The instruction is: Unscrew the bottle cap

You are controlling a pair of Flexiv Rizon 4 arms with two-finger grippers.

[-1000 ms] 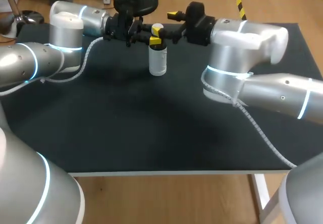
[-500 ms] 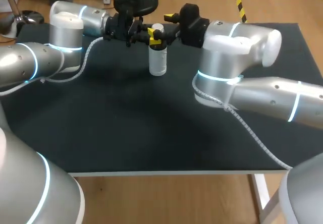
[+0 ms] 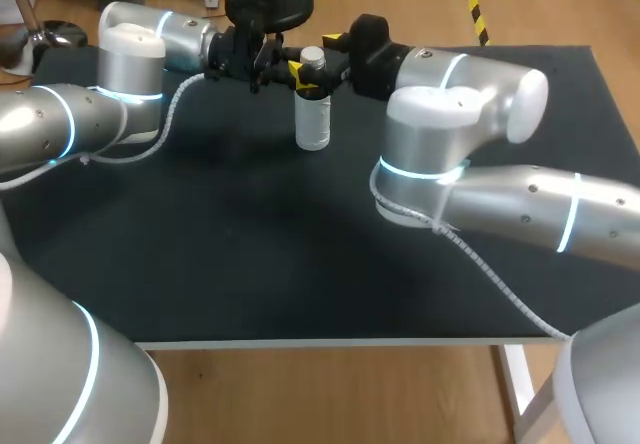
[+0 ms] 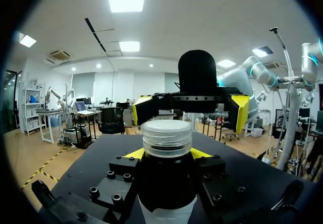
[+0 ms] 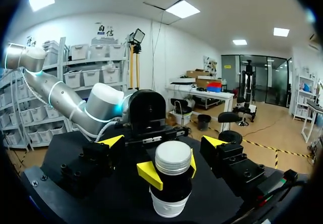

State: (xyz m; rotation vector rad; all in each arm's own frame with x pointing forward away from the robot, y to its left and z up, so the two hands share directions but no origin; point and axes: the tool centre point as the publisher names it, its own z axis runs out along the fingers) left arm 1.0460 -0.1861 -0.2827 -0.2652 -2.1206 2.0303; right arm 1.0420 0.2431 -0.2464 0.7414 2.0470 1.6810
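A small black and white bottle (image 3: pixel 312 124) with a white screw cap (image 3: pixel 313 56) stands upright near the table's far edge. My left gripper (image 3: pixel 304 84) comes in from the left and is shut on the bottle's neck just under the cap (image 4: pixel 167 137); its yellow tips (image 4: pixel 135 154) press both sides. My right gripper (image 3: pixel 316 54) comes from the right at cap height and is open. In the right wrist view its fingers (image 5: pixel 112 142) stand either side of the cap (image 5: pixel 173 156), apart from it. The left gripper (image 5: pixel 171 170) shows below the cap there.
The black table (image 3: pixel 250 244) stretches wide in front of the bottle. Both arms' bulky links lie over its left and right parts, and the far edge is just behind the bottle.
My right arm has moved left toward the bottle, bringing its open fingers around the cap. The left gripper and the bottle have stayed put.
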